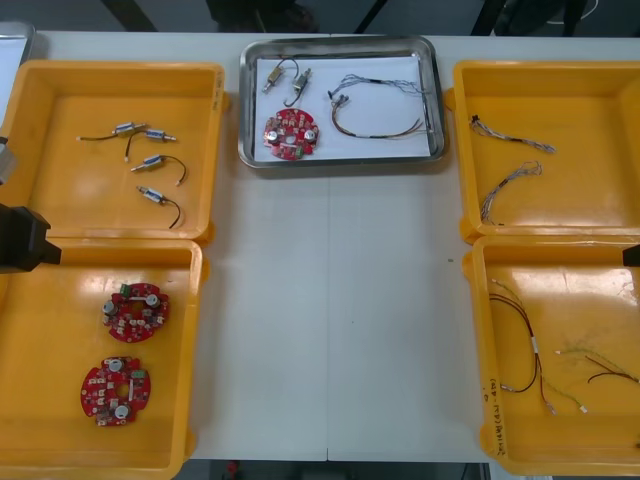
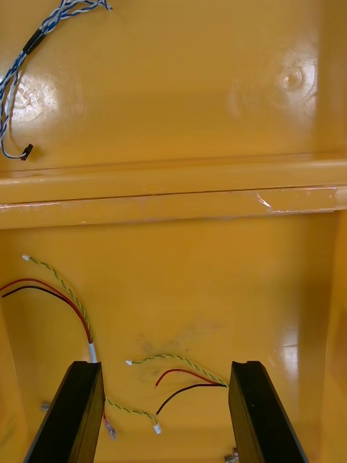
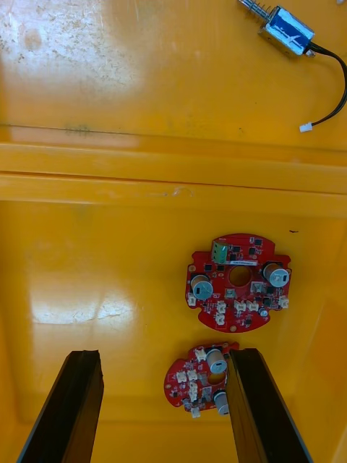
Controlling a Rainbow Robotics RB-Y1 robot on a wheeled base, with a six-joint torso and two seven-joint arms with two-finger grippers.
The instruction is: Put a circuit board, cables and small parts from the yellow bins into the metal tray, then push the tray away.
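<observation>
L gripper (image 3: pixel 163 354) jaws spread, empty, over near-left bin (image 3: pixel 87 275) w/ two boards (image 3: pixel 249 296). R gripper (image 2: pixel 165 365) jaws spread, empty, over near-right bin (image 2: pixel 217 289), red/black cable (image 2: pixel 213 385) btwn fingers. Front view: tray (image 1: pixel 342 160) far centre holds board (image 1: pixel 290 134), parts (image 1: pixel 285 82), cables (image 1: pixel 380 133).

L end effector (image 3: pixel 165 352), R end effector (image 2: pixel 165 364): flat blk fingers (image 3: pixel 79 405), squared tips.

Red circuit boards (image 1: pixel 136 311), yellow bins (image 1: pixel 60 200), blue-and-white twisted cable (image 1: pixel 512 135).
</observation>
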